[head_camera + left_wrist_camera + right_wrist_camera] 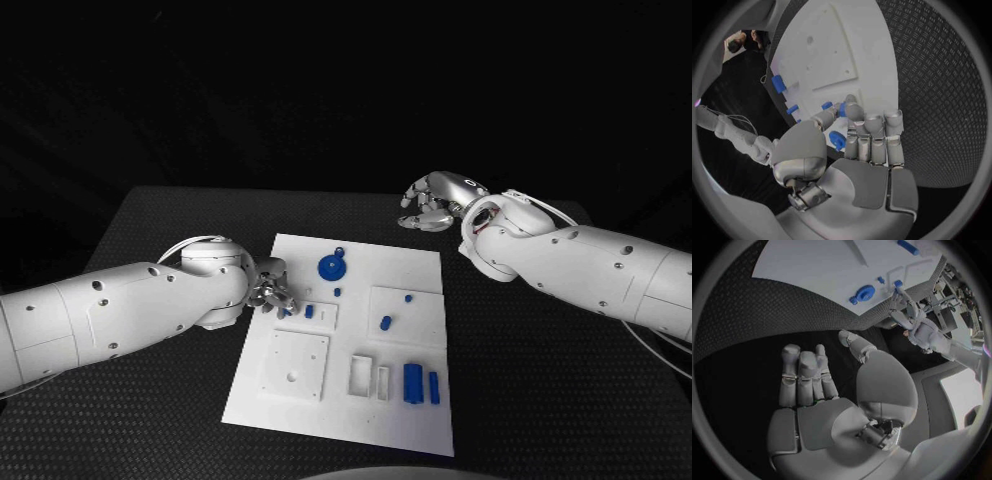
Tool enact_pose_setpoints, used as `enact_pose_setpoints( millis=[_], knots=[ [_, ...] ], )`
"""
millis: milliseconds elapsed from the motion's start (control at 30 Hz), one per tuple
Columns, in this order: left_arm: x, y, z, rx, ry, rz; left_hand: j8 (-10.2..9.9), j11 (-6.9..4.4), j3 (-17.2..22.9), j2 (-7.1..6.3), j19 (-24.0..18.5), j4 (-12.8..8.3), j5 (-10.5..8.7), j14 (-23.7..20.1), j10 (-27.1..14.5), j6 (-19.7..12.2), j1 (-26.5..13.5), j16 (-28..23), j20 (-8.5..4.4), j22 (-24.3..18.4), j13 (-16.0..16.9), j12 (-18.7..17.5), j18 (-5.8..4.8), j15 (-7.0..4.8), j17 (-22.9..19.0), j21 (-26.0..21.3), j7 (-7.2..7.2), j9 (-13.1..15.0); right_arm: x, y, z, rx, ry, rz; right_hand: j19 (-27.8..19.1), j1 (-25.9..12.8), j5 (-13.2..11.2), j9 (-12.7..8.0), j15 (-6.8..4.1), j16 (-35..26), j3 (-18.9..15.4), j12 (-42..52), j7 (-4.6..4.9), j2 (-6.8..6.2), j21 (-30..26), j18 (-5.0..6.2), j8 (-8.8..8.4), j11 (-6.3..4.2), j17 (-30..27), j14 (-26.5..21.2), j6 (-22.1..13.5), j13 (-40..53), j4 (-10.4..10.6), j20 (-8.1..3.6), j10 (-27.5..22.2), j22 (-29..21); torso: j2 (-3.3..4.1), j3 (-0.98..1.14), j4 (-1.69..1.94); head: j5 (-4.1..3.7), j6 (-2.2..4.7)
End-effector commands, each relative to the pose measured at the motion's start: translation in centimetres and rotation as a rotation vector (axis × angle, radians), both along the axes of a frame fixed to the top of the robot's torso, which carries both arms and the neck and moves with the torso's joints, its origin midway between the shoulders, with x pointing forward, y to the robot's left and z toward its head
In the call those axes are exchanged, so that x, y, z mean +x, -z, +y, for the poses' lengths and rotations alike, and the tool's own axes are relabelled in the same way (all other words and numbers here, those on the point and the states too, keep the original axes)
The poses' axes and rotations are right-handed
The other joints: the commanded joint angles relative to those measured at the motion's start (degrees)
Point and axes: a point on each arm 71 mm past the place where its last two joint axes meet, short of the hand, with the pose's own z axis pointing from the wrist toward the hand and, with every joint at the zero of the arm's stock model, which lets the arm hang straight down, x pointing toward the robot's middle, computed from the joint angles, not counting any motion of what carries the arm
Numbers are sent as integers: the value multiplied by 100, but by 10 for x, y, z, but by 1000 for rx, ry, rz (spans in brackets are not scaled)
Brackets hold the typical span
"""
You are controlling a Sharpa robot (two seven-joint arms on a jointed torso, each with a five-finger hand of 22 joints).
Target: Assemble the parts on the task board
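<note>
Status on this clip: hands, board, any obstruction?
Left hand at task board edge, fingers at a blue part. Right hand empty, beyond the board. No obstruction seen.

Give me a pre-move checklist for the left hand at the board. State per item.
1. Left hand at the task board's left edge, by the small blue parts: ok.
2. Left hand holding a part: cannot tell; its fingertips sit right at a small blue part, contact unclear.
3. Right hand off the board, over the black table beyond its far right corner: ok.
4. Right hand empty, fingers curled: ok.
5. Blue disc lying free on the board: ok.
6. Two blue bars side by side near the board's near edge: ok.
</note>
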Motion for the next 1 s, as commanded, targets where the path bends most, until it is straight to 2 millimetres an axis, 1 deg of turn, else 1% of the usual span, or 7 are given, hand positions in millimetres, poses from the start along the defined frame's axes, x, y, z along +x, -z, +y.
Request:
enact_pose_setpoints(
  millis=[33, 500, 767, 800, 833, 900, 1000],
  knots=[
    [-3, 4, -1, 18, 20, 30, 16, -70, 276, 435, -17, -262, 23, 74, 71, -26, 492, -22, -724, 73, 5, -29, 20, -116, 3, -7, -3, 10, 0, 1, 1, -10, -8, 3, 24, -58, 24, -6, 32, -21, -23, 17, 46, -2, -27, 251, -20, 10, -8, 22, 5, -10, 14, -16, -20, 7, 1, 3, -4, -1, -1],
    [-3, 4, 0, 19, 19, 27, 18, -70, 275, 434, -18, -262, 23, 74, 70, -26, 496, -22, -723, 73, 5, -29, 19, -115, 4, -8, -4, 12, 0, 0, 2, -10, -10, 3, 24, -59, 25, -6, 32, -21, -23, 18, 46, -1, -27, 251, -19, 10, -8, 22, 5, -10, 15, -16, -20, 7, 1, 1, 1, 0, 2],
    [-5, 7, -2, 56, 53, 42, 18, -70, 272, 433, -19, -260, 14, 72, 68, -28, 498, -23, -723, 73, 6, -29, 18, -114, 4, -8, -4, 13, -1, 1, 1, -11, -9, 4, 25, -60, 25, -6, 32, -21, -23, 18, 46, -1, -27, 251, -19, 10, -7, 22, 5, -11, 16, -16, -20, 7, 0, 1, -1, -1, -16],
    [-6, 8, -3, 67, 64, 47, 18, -70, 271, 428, -20, -261, 6, 72, 67, -31, 503, -23, -723, 74, 6, -30, 18, -114, 4, -8, -4, 14, -1, 0, 1, -10, -9, 3, 25, -60, 25, -6, 32, -21, -23, 18, 46, 0, -27, 251, -19, 10, -7, 22, 5, -11, 16, -16, -20, 7, 0, 1, -1, -1, -16],
    [-5, 9, -3, 73, 70, 48, 19, -70, 268, 429, -23, -258, -73, 68, 61, -38, 520, -23, -722, 76, 8, -29, 17, -112, 5, -7, -3, 18, -1, 0, 1, -10, -9, 3, 25, -60, 25, -6, 32, -21, -23, 18, 46, 0, -27, 251, -19, 10, -7, 22, 5, -11, 16, -16, -20, 7, 0, -1, 2, -3, -15],
    [-4, 9, -4, 79, 70, 51, 20, -66, 254, 420, -29, -242, -130, 61, 52, -49, 530, -25, -718, 77, 12, -28, 13, -108, 6, -8, 0, 24, -1, 1, 2, -10, -10, 4, 25, -61, 26, -6, 32, -22, -23, 18, 46, 0, -28, 251, -19, 10, -7, 22, 5, -12, 17, -16, -20, 7, 0, -1, 3, -3, -12],
    [-2, 10, -4, 87, 68, 55, 18, -62, 241, 417, -33, -216, -145, 53, 41, -63, 531, -28, -715, 78, 15, -28, 10, -105, 6, -8, 5, 29, -1, 1, 2, -10, -12, 4, 25, -61, 26, -6, 32, -22, -24, 18, 46, -1, -28, 251, -19, 10, -7, 22, 5, -12, 17, -16, -21, 7, 1, 2, -3, 5, -1]
  ],
)
